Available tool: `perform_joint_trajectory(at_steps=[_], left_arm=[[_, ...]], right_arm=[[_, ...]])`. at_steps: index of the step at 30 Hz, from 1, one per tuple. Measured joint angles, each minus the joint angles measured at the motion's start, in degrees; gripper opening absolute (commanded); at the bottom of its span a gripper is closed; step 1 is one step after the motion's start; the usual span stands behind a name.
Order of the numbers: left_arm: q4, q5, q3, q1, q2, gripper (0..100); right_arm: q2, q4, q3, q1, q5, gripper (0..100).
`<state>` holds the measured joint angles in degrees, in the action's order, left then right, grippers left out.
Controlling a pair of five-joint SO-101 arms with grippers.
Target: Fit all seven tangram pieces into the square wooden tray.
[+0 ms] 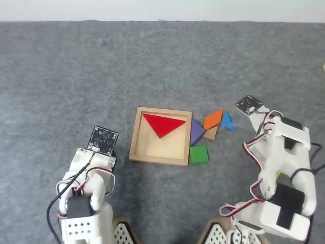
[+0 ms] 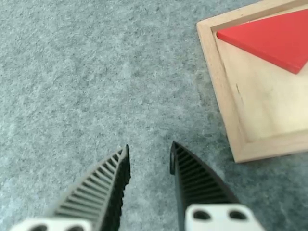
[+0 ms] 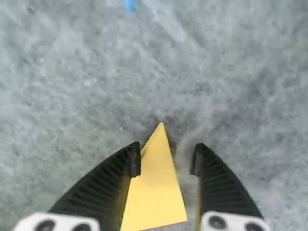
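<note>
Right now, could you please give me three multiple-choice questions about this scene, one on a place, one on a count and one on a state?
1. Where does the green square lie?
A) inside the tray
B) on the carpet beside the tray's corner
C) between an arm's fingers

2. How many pieces lie inside the tray?
A) one
B) three
C) seven

3. How do the fingers of the left gripper stand?
A) shut on a piece
B) open, with nothing between them
C) shut and empty

Answers:
1 B: the square rests on the carpet just outside the wooden rim.
2 A: the red triangle alone lies within the walls.
3 B: bare carpet shows in the gap between them.
</note>
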<state>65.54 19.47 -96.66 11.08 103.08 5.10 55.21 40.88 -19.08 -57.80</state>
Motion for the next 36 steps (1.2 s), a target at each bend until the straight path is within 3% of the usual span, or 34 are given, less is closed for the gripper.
perform_joint_trajectory(at_steps=[7,19,36], left_arm=[[0.0,0.0,0.0,0.0,0.0,13],[0.0,0.0,0.0,0.0,0.0,13],[0.0,0.0,0.0,0.0,0.0,13]], right_arm=[[1.3,4.2,2.6,-6.9,-1.7,32.8],[20.4,4.7,17.1,-9.2,10.4,33.3],[4.1,-0.8,10.5,-9.2,16.5,33.3]])
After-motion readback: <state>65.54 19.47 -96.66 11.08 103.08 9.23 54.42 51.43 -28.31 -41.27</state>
